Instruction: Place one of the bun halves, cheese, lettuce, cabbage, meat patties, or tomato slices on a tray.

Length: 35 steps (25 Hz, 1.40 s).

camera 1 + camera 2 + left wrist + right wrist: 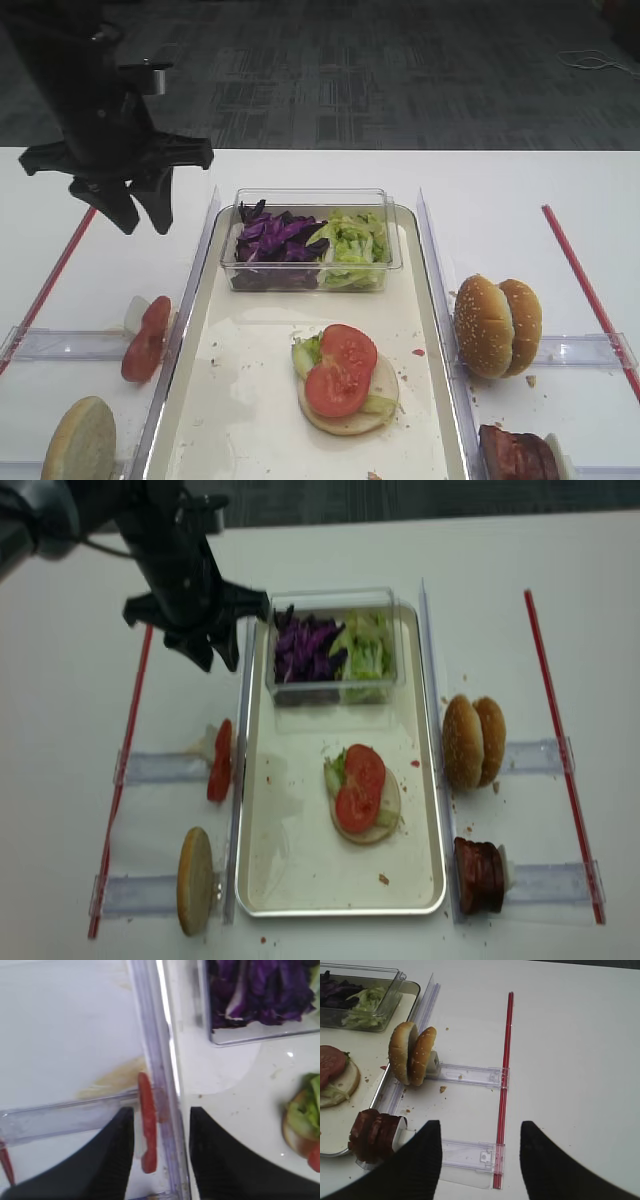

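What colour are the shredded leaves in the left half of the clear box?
Dark purple cabbage, with a few pale streaks; the left wrist view shows it best.

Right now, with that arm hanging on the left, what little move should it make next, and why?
Probably left, away from the tray. The left gripper hangs with open, empty jaws behind the upright tomato slices in the clear rack beside the tray, so lowering would only bring them to bare table.

meat patties (518,455) cut off, left wrist blurred
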Each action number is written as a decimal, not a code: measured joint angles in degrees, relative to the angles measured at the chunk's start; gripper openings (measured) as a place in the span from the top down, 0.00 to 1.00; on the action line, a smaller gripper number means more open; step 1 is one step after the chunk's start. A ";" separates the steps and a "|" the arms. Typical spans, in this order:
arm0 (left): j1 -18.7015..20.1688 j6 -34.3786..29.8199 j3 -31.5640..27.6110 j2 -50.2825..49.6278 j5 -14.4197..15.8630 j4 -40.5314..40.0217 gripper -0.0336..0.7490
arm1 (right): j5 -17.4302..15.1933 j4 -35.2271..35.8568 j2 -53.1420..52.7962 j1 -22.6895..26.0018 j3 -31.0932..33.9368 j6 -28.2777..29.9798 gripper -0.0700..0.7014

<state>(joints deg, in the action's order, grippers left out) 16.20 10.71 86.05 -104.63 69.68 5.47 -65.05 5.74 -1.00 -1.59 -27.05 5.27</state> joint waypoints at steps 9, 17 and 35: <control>-7.64 -2.30 -2.37 2.89 0.34 -3.25 0.60 | 0.00 0.00 0.00 0.00 0.00 0.00 0.39; -8.64 -3.94 -3.23 3.49 0.38 -4.67 0.60 | 0.00 0.00 0.00 0.00 0.00 0.00 0.39; -8.64 -4.69 -27.77 35.65 0.75 -7.17 0.60 | 0.00 0.00 0.00 0.00 0.00 0.10 0.39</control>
<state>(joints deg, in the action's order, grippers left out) 7.56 6.01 58.28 -68.98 70.43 -1.70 -65.05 5.74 -1.00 -1.59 -27.05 5.37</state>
